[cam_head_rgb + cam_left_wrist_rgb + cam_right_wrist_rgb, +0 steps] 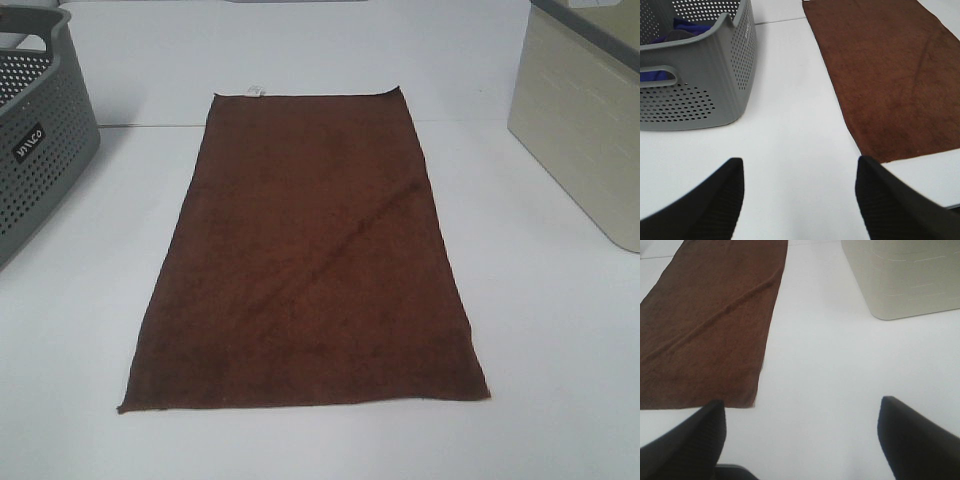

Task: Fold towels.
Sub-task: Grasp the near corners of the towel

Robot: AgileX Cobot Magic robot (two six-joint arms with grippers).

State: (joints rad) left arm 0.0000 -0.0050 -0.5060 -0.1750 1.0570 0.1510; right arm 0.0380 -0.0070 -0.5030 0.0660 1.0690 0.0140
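A dark reddish-brown towel (308,250) lies flat and spread out on the white table, long side running away from me, with a small white tag (253,92) at its far short edge and a faint diagonal crease. Neither gripper shows in the exterior high view. My left gripper (799,192) is open and empty over bare table, with the towel (890,75) off to one side. My right gripper (801,437) is open and empty, well above the table.
A grey perforated basket (35,130) stands at the left edge; in the left wrist view it (700,70) holds blue cloth. A beige bin (585,110) stands at the right; it also shows in the right wrist view (902,275).
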